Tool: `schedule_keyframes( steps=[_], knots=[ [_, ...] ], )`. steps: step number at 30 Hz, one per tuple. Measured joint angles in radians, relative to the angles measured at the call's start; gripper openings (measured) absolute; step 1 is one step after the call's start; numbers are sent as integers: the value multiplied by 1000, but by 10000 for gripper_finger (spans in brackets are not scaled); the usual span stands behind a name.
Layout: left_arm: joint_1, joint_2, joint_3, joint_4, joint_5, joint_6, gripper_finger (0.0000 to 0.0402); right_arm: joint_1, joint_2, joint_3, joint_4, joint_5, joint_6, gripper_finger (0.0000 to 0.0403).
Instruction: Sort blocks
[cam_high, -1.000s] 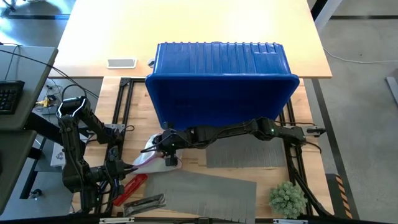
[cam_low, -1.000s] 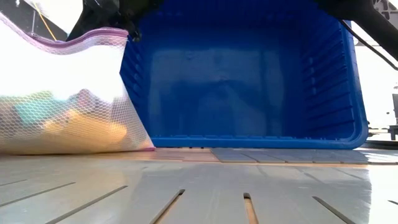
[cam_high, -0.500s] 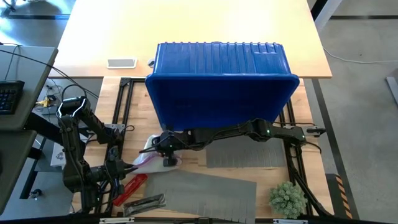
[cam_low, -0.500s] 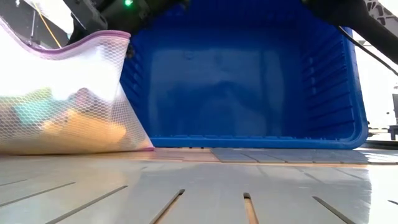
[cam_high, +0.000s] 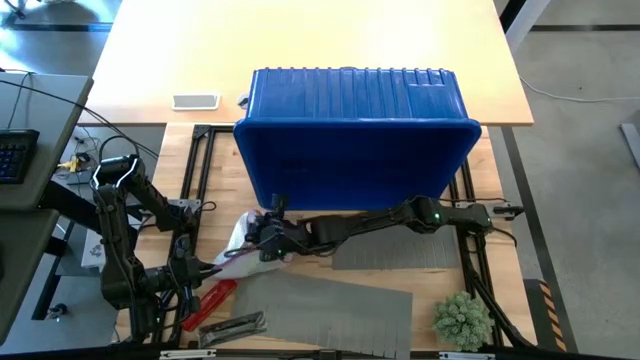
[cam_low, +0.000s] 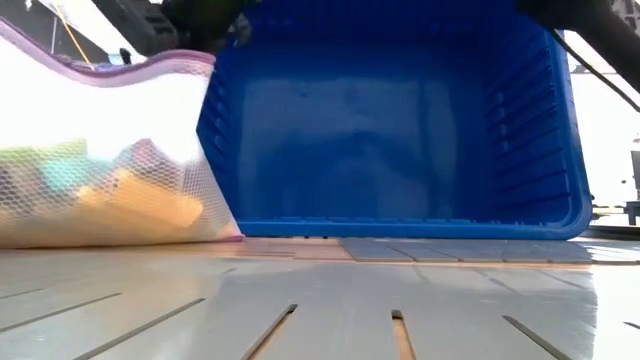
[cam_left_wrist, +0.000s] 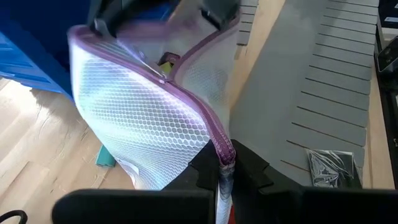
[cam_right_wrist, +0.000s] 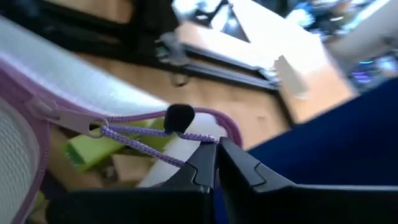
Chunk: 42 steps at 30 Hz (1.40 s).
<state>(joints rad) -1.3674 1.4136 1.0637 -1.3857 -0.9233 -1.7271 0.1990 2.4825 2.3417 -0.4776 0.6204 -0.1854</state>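
Left gripper (cam_left_wrist: 225, 177) fingers clamp mesh bag (cam_left_wrist: 146, 124) zipper edge; right gripper (cam_right_wrist: 214, 163) fingers pinch its purple zipper cord (cam_right_wrist: 140, 142). Blocks (cam_low: 120, 195) inside bag, beside blue bin (cam_high: 355, 130).

From overhead I get even, soft room light with faint shadows under the blue bin (cam_high: 355, 130). At table height, daylight behind the mesh bag (cam_low: 100, 150) blows it out to white, and the grey mat (cam_low: 300, 310) closest to the lens is soft. My right wrist picture is motion-smeared beyond the fingers; the left one is sharp past the bag.
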Motion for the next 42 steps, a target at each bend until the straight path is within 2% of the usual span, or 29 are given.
schedule_keyframes(
  steps=[8,15,22,32,35,39,42],
  knots=[
    [0,0,0,-4,1,-16,0,60,-42,-1,-67,314,14,0],
    [-19,0,0,-2,16,-16,0,74,-111,-1,-270,424,135,0],
    [-60,0,0,-5,-7,-41,0,31,-160,-1,-440,454,114,0],
    [-72,0,0,-9,6,-82,0,-116,-214,-1,-811,410,221,0],
    [-74,0,0,-17,0,-94,0,-150,-230,-1,-842,358,220,0],
    [-70,0,0,-31,-2,-112,0,-181,-246,1,-785,157,180,0],
    [-55,0,0,-44,-32,-105,0,-171,-246,1,-740,138,124,0]
  ],
)
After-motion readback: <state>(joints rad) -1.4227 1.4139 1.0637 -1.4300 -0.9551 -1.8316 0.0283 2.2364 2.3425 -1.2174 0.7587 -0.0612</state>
